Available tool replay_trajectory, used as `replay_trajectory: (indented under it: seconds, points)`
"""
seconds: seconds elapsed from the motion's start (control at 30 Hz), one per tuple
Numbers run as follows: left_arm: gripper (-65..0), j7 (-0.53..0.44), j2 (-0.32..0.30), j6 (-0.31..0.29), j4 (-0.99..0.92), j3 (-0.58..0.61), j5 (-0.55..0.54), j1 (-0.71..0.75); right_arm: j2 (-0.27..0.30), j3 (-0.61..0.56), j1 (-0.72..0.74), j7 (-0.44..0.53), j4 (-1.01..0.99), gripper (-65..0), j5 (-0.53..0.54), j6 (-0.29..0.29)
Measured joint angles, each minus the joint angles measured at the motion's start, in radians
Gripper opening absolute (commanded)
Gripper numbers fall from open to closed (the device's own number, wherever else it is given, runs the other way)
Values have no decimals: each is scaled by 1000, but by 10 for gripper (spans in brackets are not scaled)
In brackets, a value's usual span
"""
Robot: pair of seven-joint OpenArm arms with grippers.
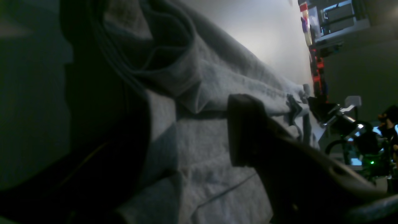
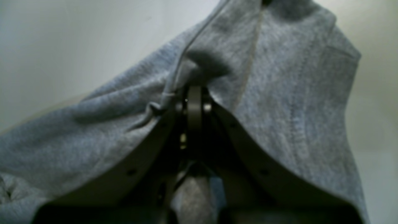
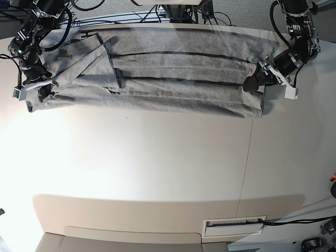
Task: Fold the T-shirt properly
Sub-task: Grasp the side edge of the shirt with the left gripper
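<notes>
Grey cotton fills my view: the T-shirt [image 3: 157, 79] lies stretched in a long folded band across the far side of the pale table [image 3: 157, 173], with lengthwise creases running through it. My right gripper [image 2: 194, 96] is clamped tight on the cloth at one end, fingers pressed together, both of them uncovered over the fabric bunched at the tips. My left gripper [image 3: 257, 83] sits at the opposite end, right on the shirt's edge. From my left wrist I see one dark finger [image 1: 245, 130] lying over the cloth with its partner well apart, so these jaws stand parted, gripping nothing I can make out.
</notes>
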Motion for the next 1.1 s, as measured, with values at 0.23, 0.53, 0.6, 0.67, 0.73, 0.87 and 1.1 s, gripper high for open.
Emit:
replay_trajectory:
  seconds: [0.23, 0.53, 0.6, 0.67, 0.73, 0.87, 1.1]
  points:
    - [-354, -9, 16, 12, 1, -1, 40, -20, 0, 0, 0, 0, 0, -650, 0, 0]
    - [-650, -22, 44, 25, 1, -2, 70, -49, 0, 0, 0, 0, 0, -650, 0, 0]
    - [-650, -22, 44, 25, 1, -2, 70, -49, 0, 0, 0, 0, 0, -650, 0, 0]
    - [-650, -22, 44, 18, 1, -2, 70, -49, 0, 0, 0, 0, 0, -650, 0, 0]
    - [-650, 1, 43, 4, 0, -2, 45, -49, 0, 0, 0, 0, 0, -650, 0, 0]
    - [-650, 100, 44, 8, 7, -2, -71, -46, 0, 0, 0, 0, 0, -650, 0, 0]
    - [-650, 183, 81, 19, 45, 0, -145, -43, 0, 0, 0, -3, 0, -650, 0, 0]
